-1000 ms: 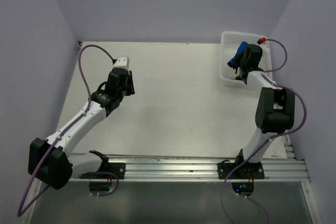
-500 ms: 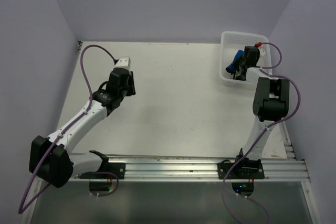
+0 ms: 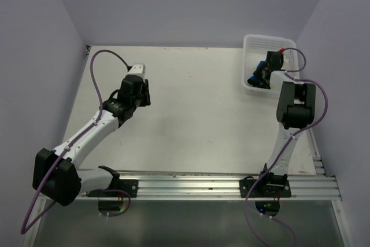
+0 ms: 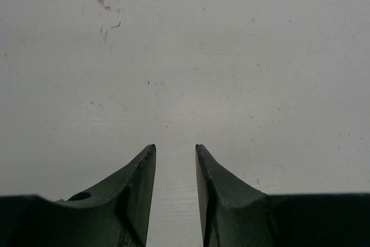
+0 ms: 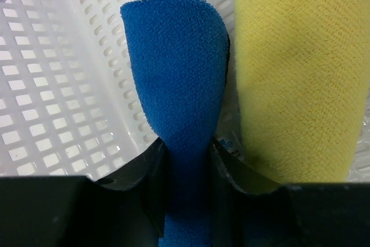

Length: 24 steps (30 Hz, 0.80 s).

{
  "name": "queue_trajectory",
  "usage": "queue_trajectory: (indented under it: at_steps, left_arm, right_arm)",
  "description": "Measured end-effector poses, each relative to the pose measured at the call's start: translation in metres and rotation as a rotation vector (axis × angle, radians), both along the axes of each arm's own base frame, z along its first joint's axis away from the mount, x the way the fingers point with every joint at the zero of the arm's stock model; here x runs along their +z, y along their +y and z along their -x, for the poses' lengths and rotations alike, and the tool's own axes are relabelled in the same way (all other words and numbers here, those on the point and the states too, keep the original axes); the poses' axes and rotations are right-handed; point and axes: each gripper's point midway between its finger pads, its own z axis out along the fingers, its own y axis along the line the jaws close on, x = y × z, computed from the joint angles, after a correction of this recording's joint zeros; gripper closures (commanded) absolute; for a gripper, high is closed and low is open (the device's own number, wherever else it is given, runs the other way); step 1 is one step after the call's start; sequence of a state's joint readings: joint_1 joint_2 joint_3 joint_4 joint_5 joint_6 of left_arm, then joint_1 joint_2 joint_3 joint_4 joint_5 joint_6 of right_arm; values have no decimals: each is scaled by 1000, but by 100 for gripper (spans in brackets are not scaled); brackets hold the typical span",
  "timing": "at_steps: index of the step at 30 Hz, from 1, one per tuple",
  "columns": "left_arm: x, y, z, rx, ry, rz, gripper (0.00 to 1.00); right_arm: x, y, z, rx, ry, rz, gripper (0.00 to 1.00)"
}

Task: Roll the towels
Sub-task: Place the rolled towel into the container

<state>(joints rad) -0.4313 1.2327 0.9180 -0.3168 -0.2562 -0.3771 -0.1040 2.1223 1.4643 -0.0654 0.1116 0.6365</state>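
Inside basket | right hand pinching blue towel | left hand spread over table

Blue towel fuzzy cloth; basket smooth plastic.

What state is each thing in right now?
blue towel, bundled, gripped by the right tool in the basket.
yellow towel, rolled, lying free beside it.
basket, upright, holding both towels.
right tool, shut on the blue towel.
left tool, open, empty over the table.
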Motion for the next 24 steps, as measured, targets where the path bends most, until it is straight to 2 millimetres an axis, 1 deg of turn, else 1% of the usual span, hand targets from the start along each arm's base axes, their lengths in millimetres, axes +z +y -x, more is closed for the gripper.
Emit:
queue_trajectory:
  at_steps: [1, 2, 4, 7, 17, 24]
  left_arm:
    - [0, 0, 0, -1, 0, 1, 62]
    - [0, -1, 0, -3, 1, 2, 62]
    - [0, -2, 0, -7, 2, 5, 62]
    - [0, -2, 1, -12, 4, 8, 62]
    - [0, -4, 1, -21, 7, 14, 61]
    - [-1, -7, 2, -33, 10, 22, 61]
  right_arm:
    - [0, 0, 0, 1, 3, 0, 60]
    - [2, 0, 0, 2, 6, -1, 54]
    - [3, 0, -1, 6, 9, 0, 47]
    - [4, 2, 0, 17, 17, -1, 43]
    - [23, 3, -10, 43, -5, 6, 42]
    - [27, 4, -7, 54, 3, 10, 38]
